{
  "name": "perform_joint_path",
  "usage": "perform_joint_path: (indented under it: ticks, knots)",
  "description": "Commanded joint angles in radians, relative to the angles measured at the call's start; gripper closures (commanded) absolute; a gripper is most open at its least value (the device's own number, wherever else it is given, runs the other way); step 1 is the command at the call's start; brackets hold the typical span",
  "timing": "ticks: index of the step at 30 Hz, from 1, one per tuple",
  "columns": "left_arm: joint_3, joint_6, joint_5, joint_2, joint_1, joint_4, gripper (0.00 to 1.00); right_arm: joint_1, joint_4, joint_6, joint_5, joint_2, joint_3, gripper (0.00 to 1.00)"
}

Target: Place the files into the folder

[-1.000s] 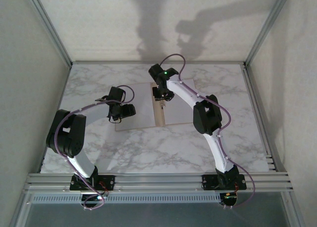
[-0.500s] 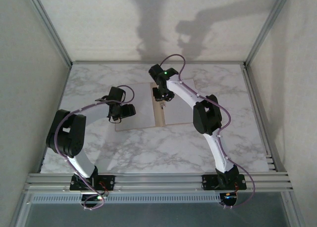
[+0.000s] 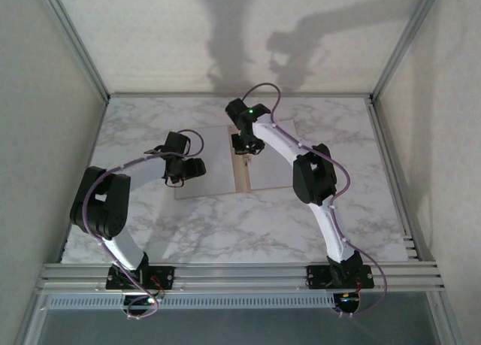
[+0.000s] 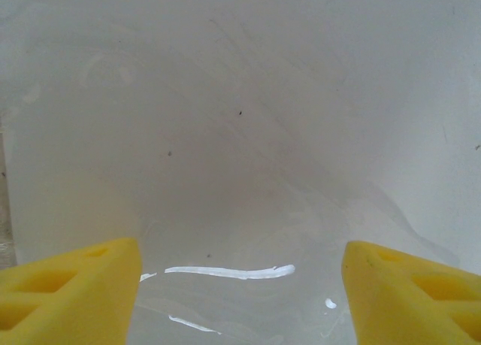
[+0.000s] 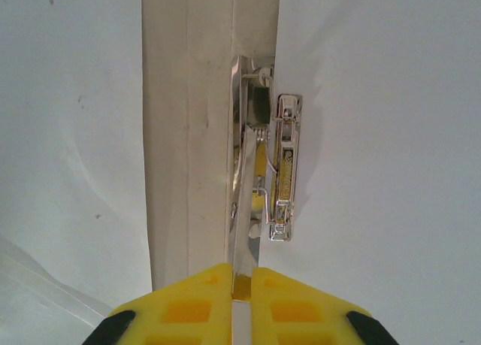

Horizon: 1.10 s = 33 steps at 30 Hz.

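**A:** Where is the folder?

**B:** The flat tan-brown cardboard folder (image 3: 241, 178) lies open at the centre of the overhead view. It rests on the white-grey veined marble table (image 3: 225, 232). Thin white rectangular paper sheets (image 3: 216, 164) cover both halves, so only the spine strip and narrow edges show brown.

**A:** And the two arms?

**B:** The left gripper (image 3: 183, 176) hangs over the left part of the left-hand sheet, left of centre in the frame. The right gripper (image 3: 246, 143) sits over the spine, just above centre.

**A:** What does the left one hold?

**B:** Nothing. In the left wrist view its yellow fingers (image 4: 71, 285) stand in the two lower corners, well apart. Between them is plain white paper, with a glossy, wrinkled patch and bright glints near the bottom edge.

**A:** And the right one?

**B:** In the right wrist view its yellow fingers (image 5: 188, 307) meet at the bottom centre, almost closed, with a thin bright metal strip pinched in the narrow gap. That strip is part of the small silver metal clip (image 5: 282, 168). The clip runs up the middle of the frame along the right edge of the brown spine. White paper lies on both sides, and the clip's body overlaps the edge of the right-hand sheet.
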State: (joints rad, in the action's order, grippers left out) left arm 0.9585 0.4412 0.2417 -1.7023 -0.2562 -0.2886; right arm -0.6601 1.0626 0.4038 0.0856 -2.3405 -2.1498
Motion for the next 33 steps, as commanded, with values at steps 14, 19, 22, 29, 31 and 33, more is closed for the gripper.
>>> perform_joint_path:
  ticks: [14, 19, 22, 29, 31, 33]
  knots:
    - [-0.027, -0.01, 0.002, 0.025, 0.014, -0.007, 0.29, -0.04, 0.025, -0.054, 0.1, 0.017, 0.056, 0.91]
    - [-0.026, -0.012, 0.001, 0.024, 0.018, -0.013, 0.29, -0.053, 0.038, -0.071, 0.144, 0.012, 0.053, 0.91]
    - [-0.026, -0.013, 0.001, 0.018, 0.018, -0.014, 0.29, -0.056, 0.039, -0.08, 0.152, 0.006, 0.052, 0.92]
    - [-0.025, -0.013, 0.002, 0.009, 0.021, -0.015, 0.29, -0.061, 0.066, -0.084, 0.176, -0.024, 0.03, 0.94]
    - [-0.026, -0.012, 0.004, 0.007, 0.023, -0.016, 0.29, -0.064, 0.068, -0.087, 0.181, -0.027, 0.029, 0.94]
    - [-0.026, -0.013, 0.007, 0.004, 0.022, -0.017, 0.29, -0.065, 0.068, -0.089, 0.182, -0.03, 0.03, 0.94]
